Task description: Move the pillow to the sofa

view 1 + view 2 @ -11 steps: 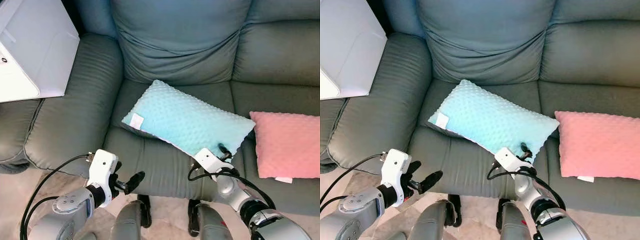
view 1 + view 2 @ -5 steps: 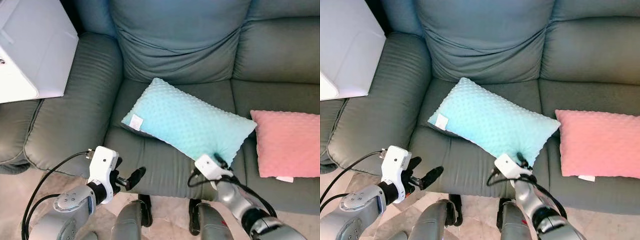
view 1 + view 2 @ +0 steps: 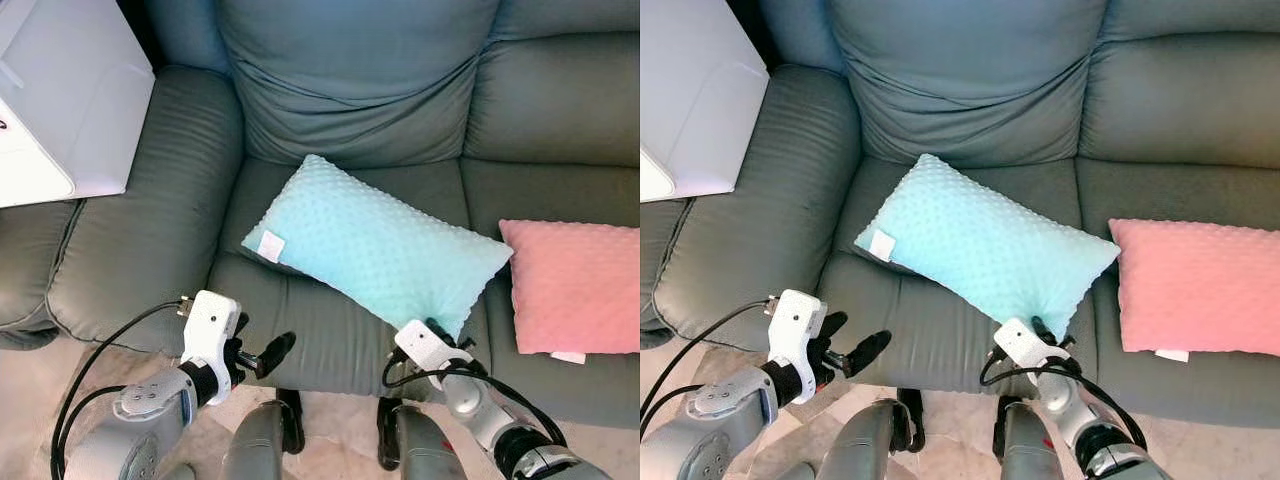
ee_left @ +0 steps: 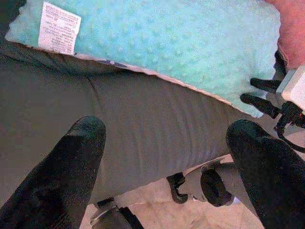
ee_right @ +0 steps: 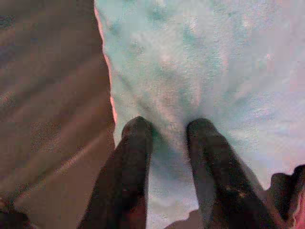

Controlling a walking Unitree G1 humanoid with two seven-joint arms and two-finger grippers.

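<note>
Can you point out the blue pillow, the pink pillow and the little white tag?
blue pillow [image 3: 385,245], left eye view, middle of its dotted top.
pink pillow [image 3: 575,285], left eye view, centre of its top.
white tag [image 4: 59,27], left wrist view, middle of the label.

Pink pillow at right, white box at left.

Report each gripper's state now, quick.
Left gripper: open, holding nothing, in front of the sofa seat edge.
Right gripper: shut on the near corner of the turquoise pillow.
</note>
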